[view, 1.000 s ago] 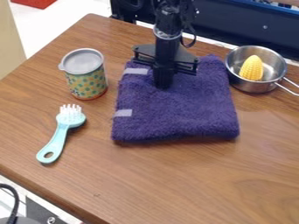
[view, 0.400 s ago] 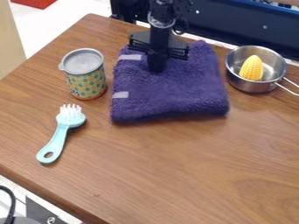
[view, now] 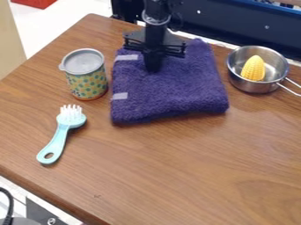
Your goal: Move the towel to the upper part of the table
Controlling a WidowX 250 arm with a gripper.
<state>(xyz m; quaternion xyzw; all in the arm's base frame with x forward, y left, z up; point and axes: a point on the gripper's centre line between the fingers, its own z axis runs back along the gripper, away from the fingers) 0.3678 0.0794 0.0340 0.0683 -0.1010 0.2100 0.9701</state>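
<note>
My black gripper [view: 153, 68] hangs straight down over the upper left part of the folded purple towel [view: 170, 92], its tip touching the cloth. The towel lies flat near the table's far edge, with two pale tags along its left side. The gripper covers a small patch of the towel's upper half. Whether it pinches the fabric or only presses on it cannot be made out.
A dotted cup with a grey lid [view: 87, 74] stands close to the towel's left side. A light blue brush [view: 59, 134] lies nearer the front left. At the right, a metal pot [view: 257, 90] holds a yellow corn cob [view: 253, 68].
The towel has slid toward the far edge and slightly left, together with my gripper. Cup, brush and pot have stayed where they were.
</note>
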